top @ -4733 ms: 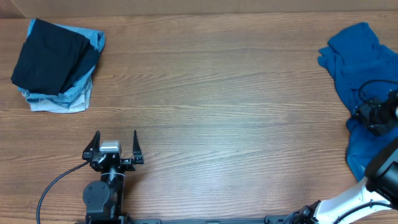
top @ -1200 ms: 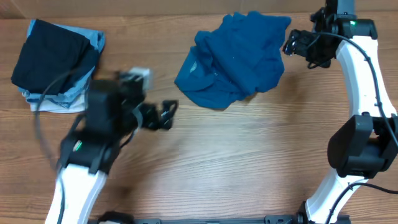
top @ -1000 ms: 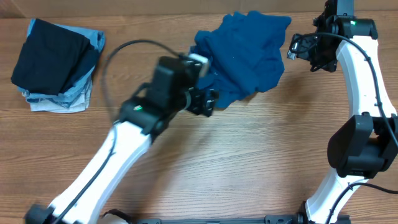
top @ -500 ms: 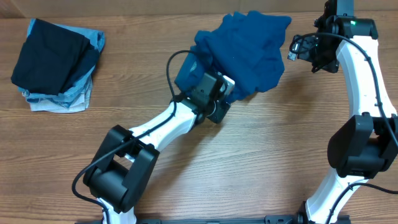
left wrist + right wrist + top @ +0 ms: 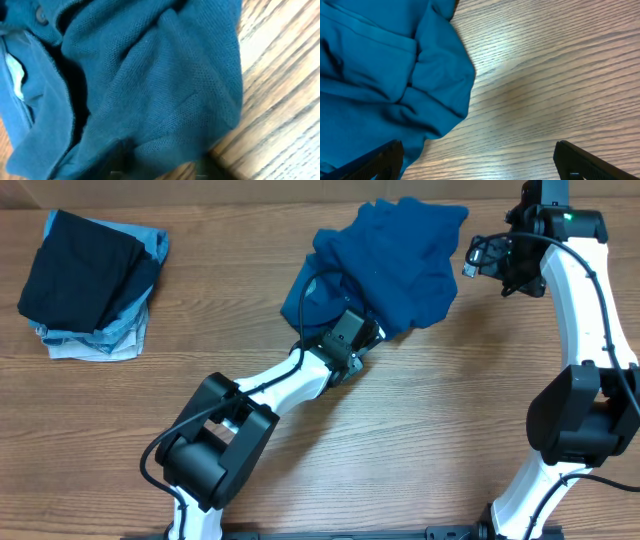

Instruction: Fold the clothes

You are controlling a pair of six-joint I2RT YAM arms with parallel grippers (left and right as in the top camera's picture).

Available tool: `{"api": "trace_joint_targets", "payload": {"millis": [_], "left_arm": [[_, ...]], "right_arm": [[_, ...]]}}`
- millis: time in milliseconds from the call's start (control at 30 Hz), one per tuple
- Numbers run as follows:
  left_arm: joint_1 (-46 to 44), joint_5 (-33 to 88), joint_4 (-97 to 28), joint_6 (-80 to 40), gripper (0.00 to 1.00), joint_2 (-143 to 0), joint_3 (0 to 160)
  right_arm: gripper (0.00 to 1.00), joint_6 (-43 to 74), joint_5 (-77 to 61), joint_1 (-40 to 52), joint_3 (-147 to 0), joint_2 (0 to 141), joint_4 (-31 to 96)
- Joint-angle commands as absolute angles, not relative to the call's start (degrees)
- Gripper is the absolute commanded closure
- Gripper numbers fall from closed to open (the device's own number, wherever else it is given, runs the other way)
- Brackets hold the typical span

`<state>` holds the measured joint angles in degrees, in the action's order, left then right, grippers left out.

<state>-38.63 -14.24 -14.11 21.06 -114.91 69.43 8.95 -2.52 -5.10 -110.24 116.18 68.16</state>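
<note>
— Wood-grain tabletop (image 5: 420,440), seen from above. What has just changed on it?
— The left arm has swung out from the near edge and now stretches across to a crumpled blue shirt (image 5: 385,265) at the upper centre. The left end effector (image 5: 358,335) meets the shirt's near edge.
— Is it gripping the cloth?
— That cannot be told. Its wrist view is filled with blue knit and a collar button (image 5: 40,15) at upper left. Only dark blurs sit at the bottom.
— How does this differ from the earlier view?
— Several seconds back the shirt lay heaped at the far right edge, under the right arm. It now sits mid-table. The right end effector (image 5: 487,260) hovers just beside the shirt's right side, its fingers (image 5: 380,157) spread wide and holding nothing.
— What does that mean for the task?
— The shirt seems placed for spreading, and no fold is made yet. A folded stack (image 5: 90,280) at upper left is unchanged.
</note>
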Motion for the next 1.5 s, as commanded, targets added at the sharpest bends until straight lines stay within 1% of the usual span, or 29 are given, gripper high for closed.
{"api": "trace_joint_targets", "payload": {"millis": [0,100,267,333,400,533,700,767,867,967,1033,1067,1100,1133,1200,1233,1267,1300,1400,1467], "left_arm": [[-38.7,-20.4,-13.9,21.7,0.96,-114.7,70.6],[-39.1,-25.1,-14.2,19.1,0.96,-108.6,71.2],[-39.3,-23.7,-15.3,18.0,0.96,-94.6,71.2],[-39.4,-21.1,-14.3,18.0,0.96,-87.5,71.2],[-39.3,-20.7,-14.3,18.1,0.96,-84.6,71.2],[-39.3,-23.1,-13.5,18.5,0.96,-84.5,71.2],[-37.6,-29.2,-11.6,18.4,0.95,-84.5,71.2],[-36.1,-29.1,-12.3,17.0,0.96,-84.6,71.2],[-32.5,-28.4,-13.9,10.9,0.96,-86.1,71.2],[-28.7,-20.9,-15.2,9.9,0.95,-91.2,71.1],[-27.4,-20.9,-14.9,8.5,0.93,-94.5,71.1],[-26.7,-20.9,-15.0,8.5,0.83,-95.9,71.1],[-26.2,-20.9,-15.2,8.1,0.68,-96.6,71.1],[-25.6,-20.9,-16.2,7.1,0.22,-96.9,71.1],[-25.5,-19.0,-19.9,6.0,0.17,-96.2,71.5],[-25.5,-16.4,-24.1,3.3,0.12,-95.3,72.0],[-25.5,-14.7,-26.8,1.0,0.04,-94.7,72.2],[-25.4,-12.9,-29.3,-1.0,0.0,-94.3,72.2],[-25.3,-8.4,-39.6,-7.8,0.03,-94.2,72.2],[-25.0,-7.5,-44.0,-10.7,0.12,-94.2,72.2]], "right_arm": [[0.02,8.9,-2.0,-5.0,-110.7,114.2,68.0],[0.02,8.9,-2.0,-5.0,-110.7,114.2,68.5],[0.03,8.9,-2.0,-5.0,-110.7,114.2,71.2],[0.03,9.0,-2.0,-5.0,-110.7,114.2,73.5],[0.02,9.0,-2.1,-5.0,-110.7,114.2,76.4],[0.02,9.0,-3.3,-5.0,-110.7,114.2,81.4],[0.02,9.0,-7.8,-4.8,-110.6,114.2,81.1],[0.02,9.0,-8.3,-4.8,-110.6,114.2,80.7],[0.02,9.0,-8.3,-4.8,-110.0,114.2,80.4],[0.02,9.0,-8.3,-4.8,-106.8,114.2,78.0],[0.02,9.0,-8.3,-4.8,-105.1,114.2,76.1],[0.02,9.0,-8.3,-4.8,-104.5,114.2,75.4],[0.02,9.0,-8.3,-4.8,-104.2,114.2,75.1],[0.02,9.0,-8.3,-4.8,-104.1,114.2,75.0],[0.02,9.0,-8.3,-4.8,-104.1,114.2,74.6],[0.02,9.0,-8.3,-4.8,-104.1,114.2,74.6],[0.02,9.0,-8.3,-4.8,-104.1,114.2,74.5],[0.02,9.0,-8.3,-4.8,-104.1,114.2,74.3],[0.02,8.9,-8.2,-4.8,-104.1,114.2,74.4],[0.02,8.9,-8.2,-4.8,-104.1,114.2,74.2]]}}
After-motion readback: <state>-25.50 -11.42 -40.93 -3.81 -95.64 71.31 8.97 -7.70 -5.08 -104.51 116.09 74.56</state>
